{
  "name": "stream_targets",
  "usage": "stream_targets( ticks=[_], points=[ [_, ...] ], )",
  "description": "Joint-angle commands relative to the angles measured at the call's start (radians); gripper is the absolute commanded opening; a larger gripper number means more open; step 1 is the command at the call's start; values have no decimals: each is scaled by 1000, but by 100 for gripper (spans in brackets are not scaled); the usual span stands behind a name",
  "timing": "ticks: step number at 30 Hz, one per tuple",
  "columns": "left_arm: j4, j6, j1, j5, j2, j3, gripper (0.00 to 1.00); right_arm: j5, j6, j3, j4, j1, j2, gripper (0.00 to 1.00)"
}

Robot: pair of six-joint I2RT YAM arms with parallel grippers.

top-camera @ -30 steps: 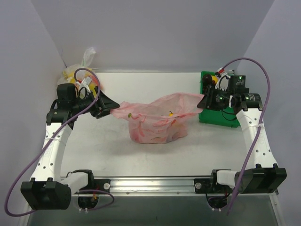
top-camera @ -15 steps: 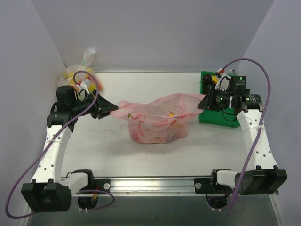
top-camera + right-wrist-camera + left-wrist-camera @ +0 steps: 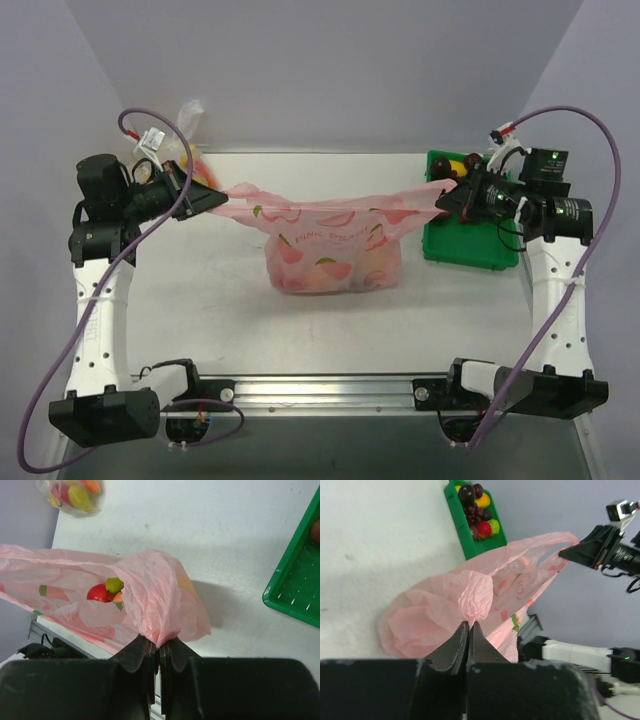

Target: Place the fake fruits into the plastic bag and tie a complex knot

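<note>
Our left gripper (image 3: 222, 197) and right gripper (image 3: 441, 198) each clamp tight on a handle of the plastic bag (image 3: 330, 245), stretching it taut. Next, we judge, the handles must cross to begin the knot.

White table (image 3: 200, 310) bears pink plastic bag (image 3: 330, 255), green tray (image 3: 465, 252), clear bag (image 3: 188, 120).

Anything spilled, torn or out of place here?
Nothing spilled or torn. The pink bag is stretched between the left claw and right claw, both shut on it. One oddity: several fruits sit in the green tray, not the bag.
</note>
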Motion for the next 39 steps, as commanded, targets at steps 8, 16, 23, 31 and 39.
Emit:
stream_targets(
  ticks=[8, 16, 23, 31, 39],
  points=[
    [-69, 679, 58, -280, -147, -253, 0, 124, -313, -402, 109, -42, -118, 0],
    [-239, 852, 35, -160, -218, -253, 0, 195, -375, -408, 63, 21, -149, 18],
    [-242, 851, -37, -159, -224, -236, 0, 339, -302, -236, 58, 142, -47, 67],
    [-244, 856, -43, -163, -235, -236, 0, 433, -389, -138, 23, 233, 75, 68],
    [-249, 888, -49, -181, -241, -229, 0, 407, -493, -133, -43, 263, 124, 34]
  ],
)
